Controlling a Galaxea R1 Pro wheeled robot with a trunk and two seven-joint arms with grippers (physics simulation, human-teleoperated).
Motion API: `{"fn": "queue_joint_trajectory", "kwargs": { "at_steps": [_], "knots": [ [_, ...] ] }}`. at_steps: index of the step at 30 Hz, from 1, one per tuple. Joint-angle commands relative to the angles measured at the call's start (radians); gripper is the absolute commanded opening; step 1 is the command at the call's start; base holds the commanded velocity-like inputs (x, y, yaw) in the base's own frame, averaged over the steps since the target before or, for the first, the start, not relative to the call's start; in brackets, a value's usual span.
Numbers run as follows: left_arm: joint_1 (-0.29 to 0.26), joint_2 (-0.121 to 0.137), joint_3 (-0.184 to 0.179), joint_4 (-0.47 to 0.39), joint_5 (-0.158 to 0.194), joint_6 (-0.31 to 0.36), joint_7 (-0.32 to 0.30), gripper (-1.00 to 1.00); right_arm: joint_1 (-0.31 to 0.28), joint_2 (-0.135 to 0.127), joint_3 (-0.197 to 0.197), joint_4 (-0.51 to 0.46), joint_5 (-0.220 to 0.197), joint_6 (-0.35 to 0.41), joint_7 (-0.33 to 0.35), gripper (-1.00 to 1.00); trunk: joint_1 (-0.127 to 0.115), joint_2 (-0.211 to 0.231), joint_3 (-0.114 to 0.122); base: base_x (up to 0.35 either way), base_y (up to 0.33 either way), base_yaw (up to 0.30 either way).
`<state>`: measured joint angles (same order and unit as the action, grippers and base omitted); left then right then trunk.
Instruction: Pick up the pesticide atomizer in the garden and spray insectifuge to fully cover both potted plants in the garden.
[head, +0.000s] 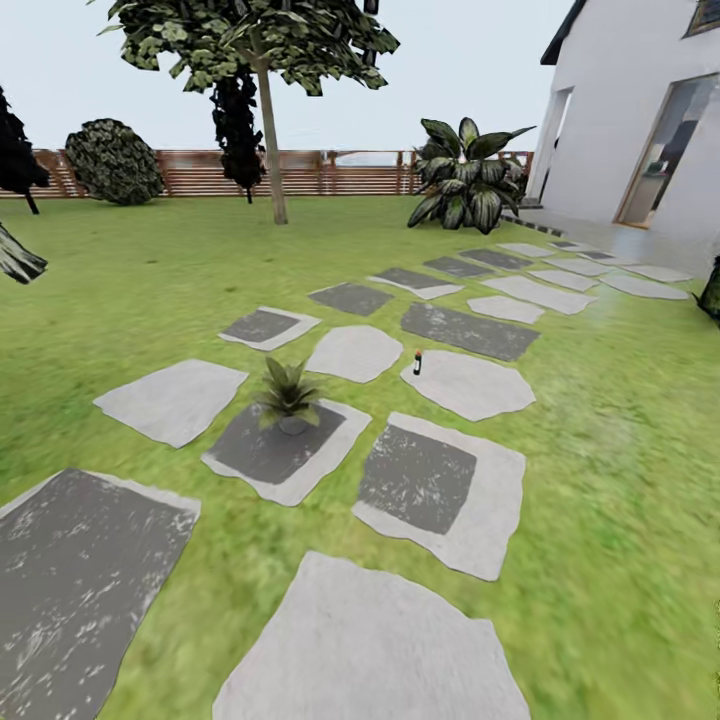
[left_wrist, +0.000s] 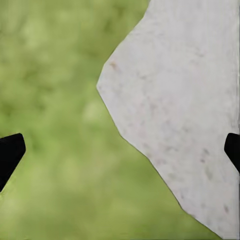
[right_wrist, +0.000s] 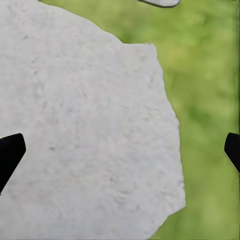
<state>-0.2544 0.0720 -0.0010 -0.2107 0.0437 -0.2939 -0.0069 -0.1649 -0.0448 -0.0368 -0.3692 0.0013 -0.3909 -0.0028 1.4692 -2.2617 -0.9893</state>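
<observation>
Both wrist cameras look straight down. The left gripper (left_wrist: 120, 150) hangs with its fingers wide apart over the grass and a pale slab's edge; the right gripper (right_wrist: 120, 150), equally spread, hangs above a pale slab. Ahead on the lawn (head: 600, 480), a potted plant (head: 289, 397) sits on a dark stepping slab (head: 262, 452). Just beyond, a small dark bottle with a red top, probably the pesticide atomizer (head: 417, 362), stands upright at a pale slab's (head: 470, 385) edge. A wooden fence (head: 320, 172) closes the far side.
</observation>
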Motion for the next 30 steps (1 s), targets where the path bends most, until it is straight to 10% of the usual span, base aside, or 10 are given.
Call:
{"fn": "queue_joint_trajectory", "kwargs": {
  "at_steps": [1,30],
  "knots": [
    [0.0,0.0,0.0,0.001,0.004,-0.003,-0.001,1.0,-0.001,0.0,-0.002,0.001,0.0,-0.003,0.0,1.0,0.0,0.0,-0.001,0.338,0.08,-0.3],
    [0.001,0.0,-0.002,0.001,0.002,-0.003,-0.001,1.0,-0.001,0.005,-0.002,0.0,-0.001,-0.005,-0.001,1.0,0.0,0.0,-0.001,0.337,0.082,-0.247]
  ]
}}
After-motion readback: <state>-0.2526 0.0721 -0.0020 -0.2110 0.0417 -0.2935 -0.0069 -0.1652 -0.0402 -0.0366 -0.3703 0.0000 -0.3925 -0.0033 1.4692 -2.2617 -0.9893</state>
